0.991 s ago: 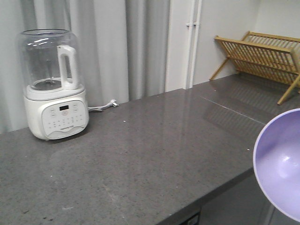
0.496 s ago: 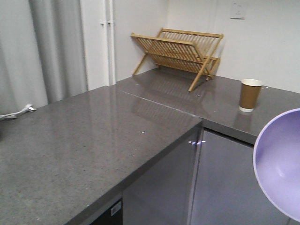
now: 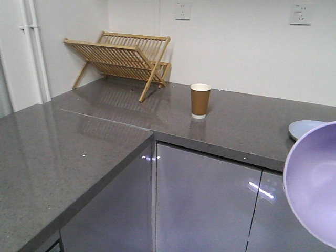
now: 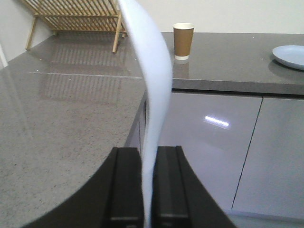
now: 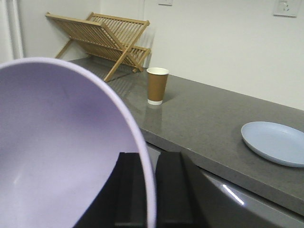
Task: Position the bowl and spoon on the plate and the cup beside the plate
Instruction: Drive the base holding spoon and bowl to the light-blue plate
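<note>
My right gripper (image 5: 149,190) is shut on the rim of the lavender bowl (image 5: 61,142), held up in the air and tilted; the bowl (image 3: 315,184) fills the lower right of the front view. My left gripper (image 4: 148,190) is shut on the pale blue spoon (image 4: 152,71), seen edge-on and rising from between the jaws. The brown paper cup (image 3: 200,101) stands upright on the far counter. The pale blue plate (image 5: 275,142) lies flat on that counter, to the right of the cup. Both grippers are off the counter, in front of the cabinets.
A wooden folding dish rack (image 3: 118,58) stands at the back left of the grey counter (image 3: 236,126). The counter forms an L with a nearer section (image 3: 52,157) on the left. Glossy cabinet doors (image 3: 205,199) run below. Wall sockets (image 3: 182,10) sit above.
The whole view has swung to the right: the blender and curtain left the frame, and the cup, then the plate, came into view. The bowl keeps its place in the frame.
</note>
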### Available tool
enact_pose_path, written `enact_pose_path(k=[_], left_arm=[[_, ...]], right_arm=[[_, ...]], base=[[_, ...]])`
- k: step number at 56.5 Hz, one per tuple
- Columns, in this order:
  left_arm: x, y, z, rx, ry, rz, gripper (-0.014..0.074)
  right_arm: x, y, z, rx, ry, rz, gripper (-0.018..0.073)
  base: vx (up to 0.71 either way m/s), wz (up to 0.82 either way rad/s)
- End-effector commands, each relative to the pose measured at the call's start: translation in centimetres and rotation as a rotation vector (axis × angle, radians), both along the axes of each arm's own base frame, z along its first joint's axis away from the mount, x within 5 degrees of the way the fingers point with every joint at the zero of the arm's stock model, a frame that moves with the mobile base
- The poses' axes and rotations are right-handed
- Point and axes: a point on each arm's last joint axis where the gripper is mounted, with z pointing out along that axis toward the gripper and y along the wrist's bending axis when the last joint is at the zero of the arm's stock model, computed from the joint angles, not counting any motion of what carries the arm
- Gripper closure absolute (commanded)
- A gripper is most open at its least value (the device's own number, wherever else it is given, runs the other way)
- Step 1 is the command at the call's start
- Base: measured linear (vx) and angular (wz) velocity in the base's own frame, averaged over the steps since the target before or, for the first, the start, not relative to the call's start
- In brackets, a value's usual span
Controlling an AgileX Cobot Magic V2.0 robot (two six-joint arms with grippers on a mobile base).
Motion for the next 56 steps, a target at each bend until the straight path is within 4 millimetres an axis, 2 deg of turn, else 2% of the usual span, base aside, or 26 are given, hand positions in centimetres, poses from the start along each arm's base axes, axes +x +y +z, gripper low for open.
enact_pose_path(k=[1, 56], left_arm=[[-0.11, 0.11, 1.51, -0.04, -0.096, 0.015, 0.0602], [-0.11, 0.11, 1.51, -0.04, -0.096, 0.015, 0.0602]], right_arm=[[-0.11, -0.28, 1.26, 0.023, -0.065, -0.037, 0.0568], [-0.11, -0.29, 1.27, 0.023, -0.065, -0.039, 0.0568]], base=[[0.06, -0.26], [0.15, -0.2]])
